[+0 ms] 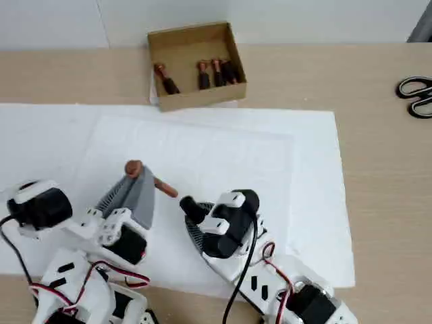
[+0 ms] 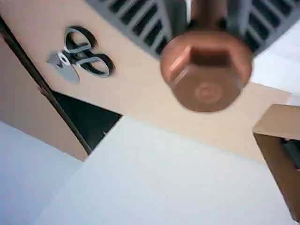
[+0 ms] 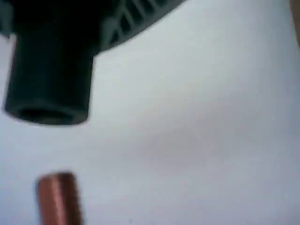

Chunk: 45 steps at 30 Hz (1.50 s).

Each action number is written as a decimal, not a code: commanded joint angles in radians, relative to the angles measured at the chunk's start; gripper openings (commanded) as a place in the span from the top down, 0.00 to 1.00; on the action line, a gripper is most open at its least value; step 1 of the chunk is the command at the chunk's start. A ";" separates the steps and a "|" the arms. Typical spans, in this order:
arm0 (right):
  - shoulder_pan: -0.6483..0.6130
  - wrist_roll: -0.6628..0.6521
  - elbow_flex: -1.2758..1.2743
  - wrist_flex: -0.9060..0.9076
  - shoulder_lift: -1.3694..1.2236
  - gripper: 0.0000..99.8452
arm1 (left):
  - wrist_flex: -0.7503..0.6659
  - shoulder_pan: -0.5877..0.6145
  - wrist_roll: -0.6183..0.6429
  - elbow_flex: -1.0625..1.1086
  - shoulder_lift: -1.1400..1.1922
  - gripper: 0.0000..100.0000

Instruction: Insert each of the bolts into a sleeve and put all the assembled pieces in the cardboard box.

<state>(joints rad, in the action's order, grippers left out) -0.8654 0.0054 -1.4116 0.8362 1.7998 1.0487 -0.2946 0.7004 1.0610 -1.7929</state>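
The left gripper (image 1: 140, 177) has its grey fingers (image 1: 128, 196) shut tight on a copper-coloured bolt (image 1: 133, 168). They pinch it just under the hexagonal head, and the shank juts out toward the other arm. The right gripper (image 1: 200, 219) has its fingers closed round the rear of a black sleeve (image 1: 188, 206), whose open mouth faces the bolt's tip. The two parts are near each other but apart. In the right wrist view the shank (image 3: 58, 199) sits just below the sleeve's mouth, roughly in line with it.

Both parts hang above the white paper sheet (image 1: 270, 175) that covers part of the wooden surface (image 1: 378, 169). The cardboard box (image 1: 197, 97) stands well beyond them at the sheet's far edge, with four assembled pieces (image 1: 204, 74) lying in it. Scissors (image 1: 417, 96) lie off to the side.

Bolt and sleeve both look small, light and stiff, so neither should bend or crush. The round, threaded shank could twist or pivot in the fingers if pushed off axis. Holding the bolt close under the head and the sleeve by its back end seems right, since that leaves the whole shank and the mouth free to meet
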 commanded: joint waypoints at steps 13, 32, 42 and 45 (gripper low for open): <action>-0.007 -0.014 -0.008 -0.084 0.012 1.00 | 0.029 -0.063 0.006 -0.001 0.006 0.99; -0.058 -0.077 -0.017 -0.120 0.010 1.00 | 0.031 -0.143 -0.032 -0.010 0.008 0.99; -0.056 -0.074 -0.074 -0.124 0.010 1.00 | 0.035 -0.143 -0.032 -0.117 0.009 0.99; -0.056 -0.074 -0.069 -0.124 0.010 1.00 | 0.040 -0.143 -0.032 -0.120 0.009 0.99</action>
<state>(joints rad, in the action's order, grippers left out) -0.9206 -0.0606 -1.4914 0.7426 1.7998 1.0825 -0.4327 0.6759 0.9797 -1.7944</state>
